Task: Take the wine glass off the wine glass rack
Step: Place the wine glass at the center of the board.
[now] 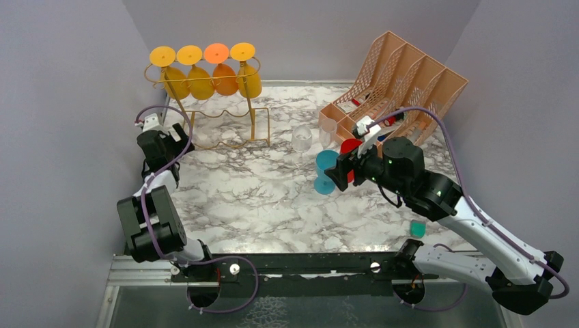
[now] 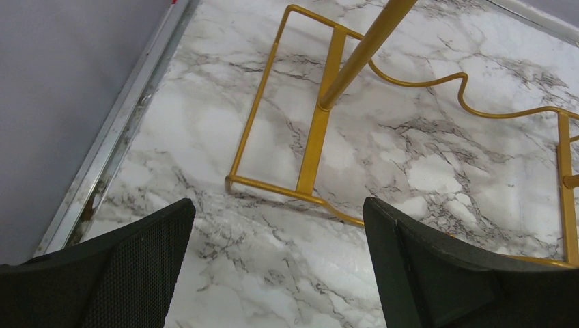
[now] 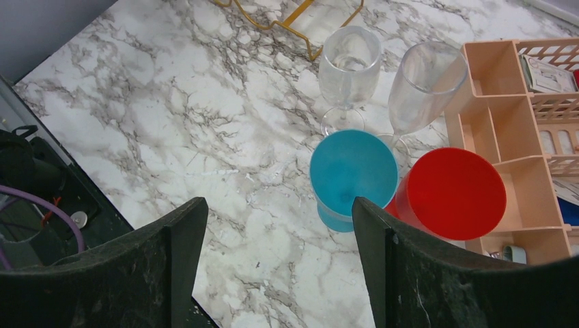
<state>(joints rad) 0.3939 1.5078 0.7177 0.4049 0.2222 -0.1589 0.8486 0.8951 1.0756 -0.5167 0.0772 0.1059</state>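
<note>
Just ahead of your left claw (image 2: 278,212), the wine glass rack (image 2: 315,143) bars the low path with its base rails and post. The bench (image 1: 239,198) between the arms is open. Below your right claw (image 3: 278,208), a blue glass (image 3: 354,171), a red glass (image 3: 454,191), two clear glasses (image 3: 349,68) and the peach organizer (image 1: 410,75) crowd together.

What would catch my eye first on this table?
Four yellow and orange wine glasses hang upside down in a row on the gold rack at the far left. On the right, a blue glass and a red glass stand upright beside the peach organizer, in front of the open right claw.
</note>
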